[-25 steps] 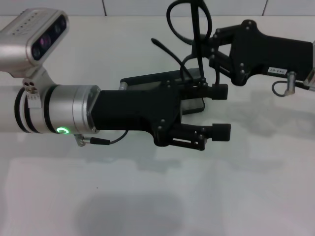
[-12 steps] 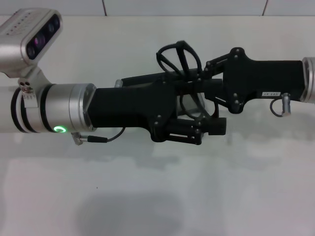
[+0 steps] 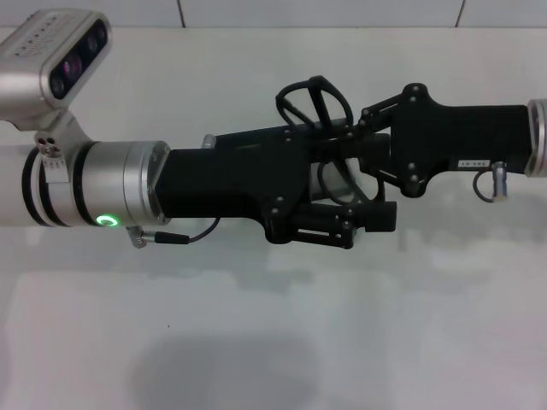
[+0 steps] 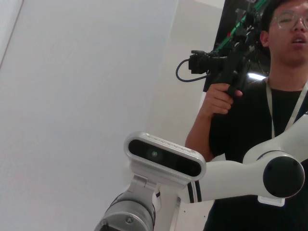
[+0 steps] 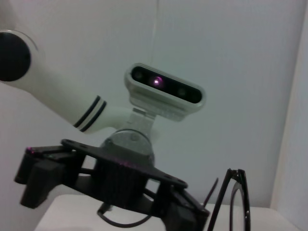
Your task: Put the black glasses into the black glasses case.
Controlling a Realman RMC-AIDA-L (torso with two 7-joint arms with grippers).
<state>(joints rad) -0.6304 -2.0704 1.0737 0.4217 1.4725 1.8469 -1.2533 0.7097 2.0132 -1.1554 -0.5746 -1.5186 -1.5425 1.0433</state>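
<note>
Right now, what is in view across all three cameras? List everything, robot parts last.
black glasses: one, black frame, held up between the two grippers above the case; also seen in the right wrist view
black glasses case: one, black with grey lining, on the table, mostly hidden under the left gripper
table: one, white
person: one, black shirt, holding a camera rig, left wrist view only
left gripper: one, black, reaching in over the case
right gripper: one, black, meeting the left at the glasses
</note>
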